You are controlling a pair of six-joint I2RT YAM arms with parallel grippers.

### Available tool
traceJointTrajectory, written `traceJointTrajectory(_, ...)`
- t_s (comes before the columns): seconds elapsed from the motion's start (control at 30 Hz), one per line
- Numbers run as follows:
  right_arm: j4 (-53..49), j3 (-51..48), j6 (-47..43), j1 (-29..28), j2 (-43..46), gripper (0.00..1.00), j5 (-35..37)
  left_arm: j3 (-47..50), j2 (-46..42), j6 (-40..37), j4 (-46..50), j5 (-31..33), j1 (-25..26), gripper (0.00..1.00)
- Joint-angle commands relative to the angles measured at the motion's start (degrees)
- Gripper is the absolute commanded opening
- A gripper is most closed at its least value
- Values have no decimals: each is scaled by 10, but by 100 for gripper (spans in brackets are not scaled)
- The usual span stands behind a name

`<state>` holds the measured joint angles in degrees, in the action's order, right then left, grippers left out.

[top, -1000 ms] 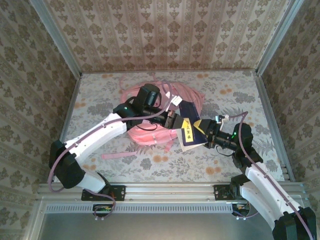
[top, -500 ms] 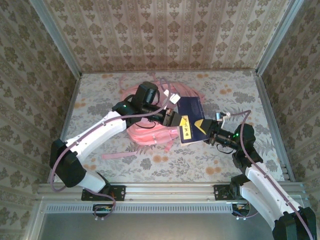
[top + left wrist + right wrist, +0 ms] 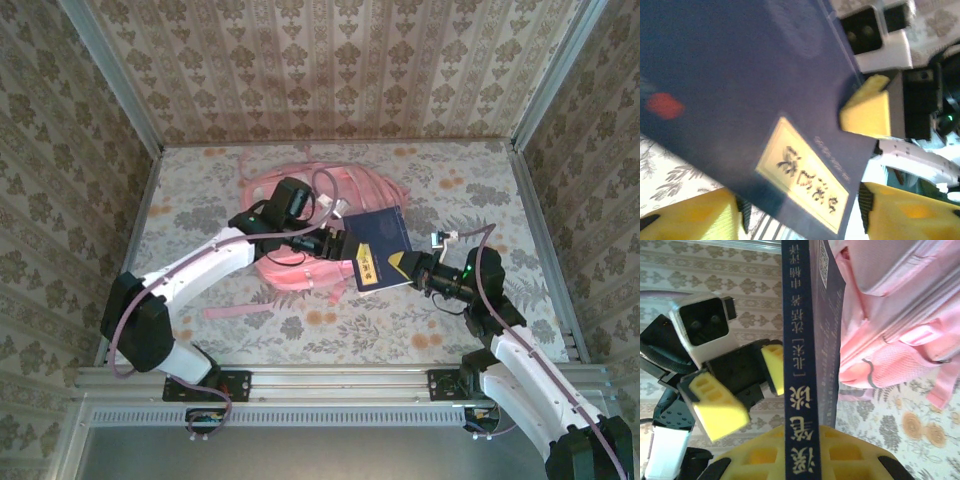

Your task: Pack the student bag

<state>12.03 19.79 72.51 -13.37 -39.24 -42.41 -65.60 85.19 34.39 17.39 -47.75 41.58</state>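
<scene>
The student bag (image 3: pixel 290 262), a soft pink backpack, lies mid-table, partly under my left arm; its pink zip pockets (image 3: pixel 895 315) show left of the book. A navy book (image 3: pixel 378 243) with a cream label (image 3: pixel 805 182) hangs beside the bag's right side. My right gripper (image 3: pixel 399 265) is shut on the book's lower spine (image 3: pixel 797 340), yellow pads on both covers. My left gripper (image 3: pixel 343 247) stands open at the book's left edge; its yellow fingers (image 3: pixel 720 407) are spread, and the book's corner lies loose between them in the left wrist view (image 3: pixel 800 215).
Pale pink straps (image 3: pixel 235 310) trail from the bag toward the front left, and more loop behind it (image 3: pixel 350 180). Patterned walls close in the table on three sides, with a metal rail (image 3: pixel 330 378) along the near edge. Floral tabletop (image 3: pixel 470 190) stretches to the right.
The left gripper has opened and let go of the book, drawing slightly back left. The right gripper has closed on the book's spine. The book now sits a little flatter.
</scene>
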Motion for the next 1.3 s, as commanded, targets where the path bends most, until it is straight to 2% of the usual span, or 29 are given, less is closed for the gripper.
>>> traceJointTrajectory(0.0,-25,26,-41,3,10,0,11,45,-25,81,-66,14,-37,64)
traceJointTrajectory(0.1,-14,24,-37,3,7,0,12,93,-30,160,-160,7,-54,68)
traceJointTrajectory(0.27,10,23,-25,3,1,0,5,128,5,289,-328,-7,-46,74)
traceJointTrajectory(0.37,17,22,-19,3,2,0,1,128,31,333,-393,-6,-36,75)
traceJointTrajectory(0.53,48,20,10,3,8,0,-7,123,60,375,-451,2,-23,75)
traceJointTrajectory(1.03,102,23,57,3,12,0,-10,113,69,350,-411,18,-10,75)
traceJointTrajectory(1.13,100,21,56,3,13,0,-11,118,73,364,-430,19,-10,75)
traceJointTrajectory(1.27,93,12,48,3,13,0,-7,110,74,388,-462,16,-8,67)
